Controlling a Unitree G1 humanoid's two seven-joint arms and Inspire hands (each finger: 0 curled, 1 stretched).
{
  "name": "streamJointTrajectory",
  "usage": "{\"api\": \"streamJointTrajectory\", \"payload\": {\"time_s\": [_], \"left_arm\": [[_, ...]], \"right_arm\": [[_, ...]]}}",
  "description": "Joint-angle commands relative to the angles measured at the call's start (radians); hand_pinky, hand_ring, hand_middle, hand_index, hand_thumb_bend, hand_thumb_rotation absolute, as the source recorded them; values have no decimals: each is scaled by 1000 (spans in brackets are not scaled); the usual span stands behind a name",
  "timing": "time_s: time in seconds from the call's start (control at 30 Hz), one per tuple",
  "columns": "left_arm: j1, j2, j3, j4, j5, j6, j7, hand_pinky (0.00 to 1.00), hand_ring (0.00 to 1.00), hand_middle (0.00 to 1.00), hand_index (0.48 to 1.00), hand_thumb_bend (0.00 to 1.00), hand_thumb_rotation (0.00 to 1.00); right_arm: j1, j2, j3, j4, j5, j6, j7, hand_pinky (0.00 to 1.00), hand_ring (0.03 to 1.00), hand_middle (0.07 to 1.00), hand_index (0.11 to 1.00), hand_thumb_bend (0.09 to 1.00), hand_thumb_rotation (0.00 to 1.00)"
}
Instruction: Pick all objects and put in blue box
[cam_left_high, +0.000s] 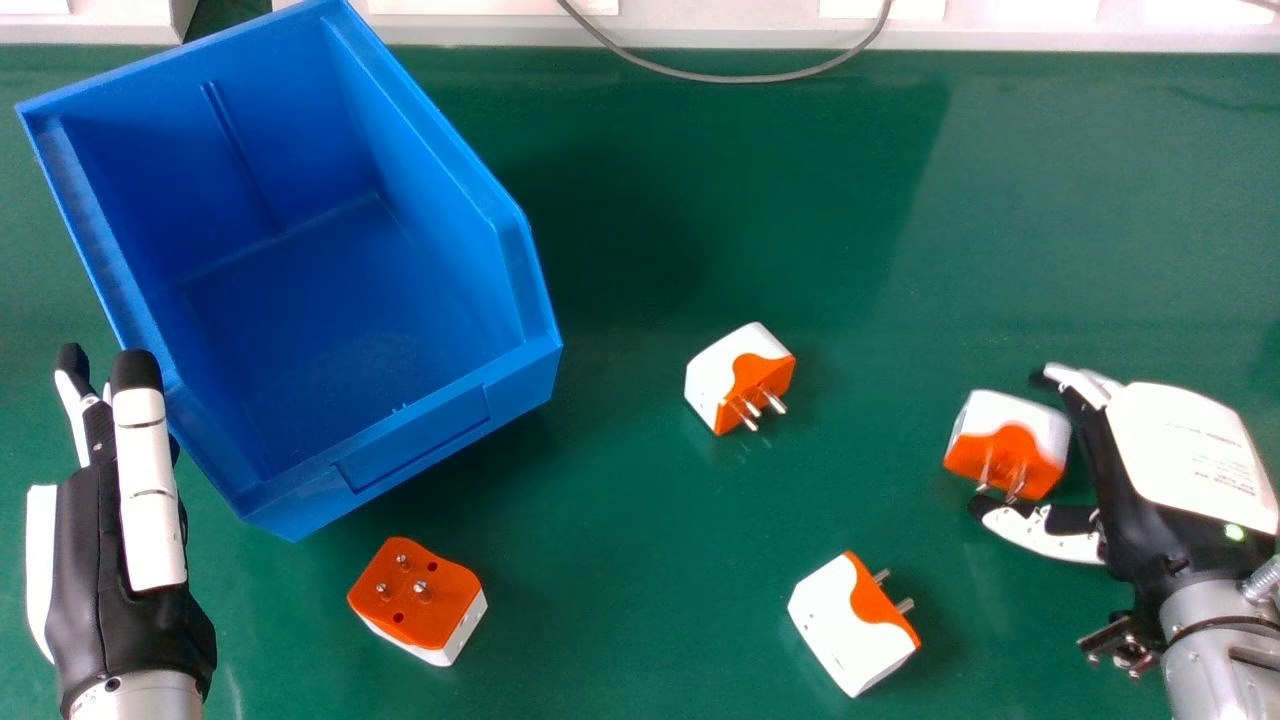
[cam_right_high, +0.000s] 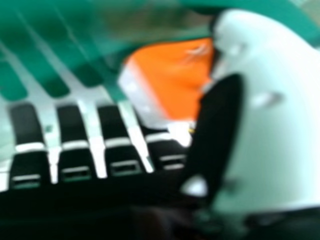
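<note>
- Overall, a glossy green surface (cam_left_high: 640, 600) is seen from above, holding one box and four white and orange plastic plug adapters with metal prongs, all outside the box.
- The deep blue plastic box (cam_left_high: 520, 390) sits at the upper left, set at an angle, its inside visible from above.
- The left robot hand (cam_left_high: 100, 600), black and white, is at the left edge beside the box, with its fingers straight and pointing away from the robot.
- The right robot hand (cam_left_high: 1180, 450), also black and white, is at the right edge. It is open, its fingers on the far side of the right-hand adapter (cam_left_high: 1010, 435) and its thumb on the near side.
- The right hand view also shows that adapter between fingers and thumb; whether they touch it, I cannot tell.
- The middle adapter (cam_left_high: 725, 370) lies to the right of the box, its prongs facing the near right.
- The lower-left adapter (cam_left_high: 430, 600) lies near the box's near corner, orange face and prongs up.
- The lower-right adapter (cam_left_high: 850, 630) lies between the other two and the robot's right arm, prongs pointing right.
- A thin grey cable (cam_left_high: 700, 76) curves along the far edge.
</note>
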Motion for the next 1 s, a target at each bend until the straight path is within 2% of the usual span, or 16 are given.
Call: {"api": "streamJointTrajectory", "payload": {"time_s": [0.0,0.13,0.23,0.57,0.73,0.97], "left_arm": [[8,3,4,-28,4,-2,3,1000,1000,1000,1000,646,1000],[13,4,6,-28,6,-6,1,1000,1000,1000,1000,646,1000],[19,4,6,-37,4,-7,0,1000,1000,1000,1000,645,1000],[21,3,7,-42,1,-1,2,1000,1000,1000,1000,641,1000],[31,1,3,-60,4,9,2,1000,1000,1000,1000,639,1000],[29,3,6,-61,5,19,2,1000,1000,1000,1000,634,1000]], "right_arm": [[-8,-4,5,19,-7,13,-18,386,470,524,579,470,8],[-10,-3,10,25,-2,13,-26,364,460,522,571,475,5],[-7,-6,13,18,-2,18,-19,347,448,524,532,485,2],[2,-14,15,-15,6,43,15,340,436,522,498,491,0],[12,-16,7,-29,23,37,18,340,436,525,497,492,0],[31,-14,-11,-72,57,42,38,344,442,524,482,492,0]]}}
